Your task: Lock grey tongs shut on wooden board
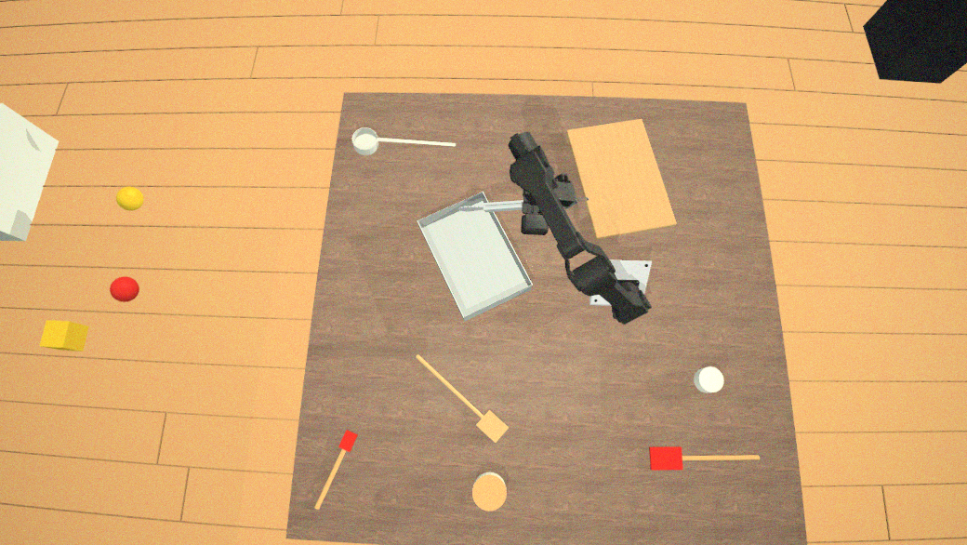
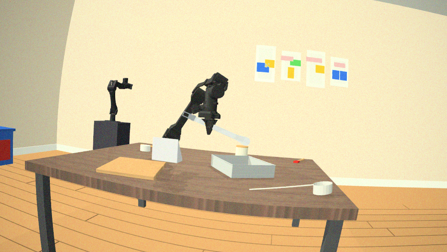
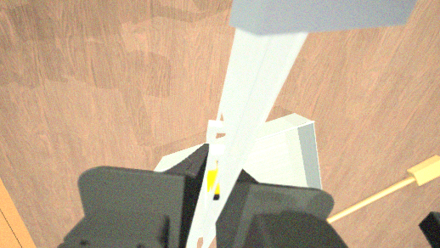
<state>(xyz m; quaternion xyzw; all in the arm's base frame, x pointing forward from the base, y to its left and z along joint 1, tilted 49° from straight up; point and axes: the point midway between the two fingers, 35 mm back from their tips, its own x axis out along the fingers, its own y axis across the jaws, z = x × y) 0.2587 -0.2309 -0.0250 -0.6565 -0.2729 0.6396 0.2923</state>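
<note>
My gripper (image 2: 209, 128) (image 3: 211, 149) is shut on the grey tongs (image 1: 504, 206) (image 2: 229, 133) (image 3: 252, 85) and holds them well above the table. The tongs slope: the grey hinge block (image 2: 190, 116) (image 3: 323, 14) is the higher end and the tips (image 2: 244, 139) point down, away from the base side. Their two arms look close together; whether they are locked I cannot tell. The roasting tin (image 1: 441, 269) (image 2: 252, 171) (image 3: 310, 149) stands below the tips' side. The wooden board (image 1: 626, 176) (image 2: 131, 169) lies bare on the hinge side. The arm hides the middle of the tongs in the top view.
A white wedge-shaped stand (image 2: 165, 150) (image 1: 634, 271) is beside the arm's base. A white cup with a long handle (image 1: 365, 141) (image 2: 322, 188) lies at a table corner. A wooden mallet (image 1: 492, 426), a round tan-topped jar (image 1: 489, 492) and a white cylinder (image 1: 708, 379) stand elsewhere.
</note>
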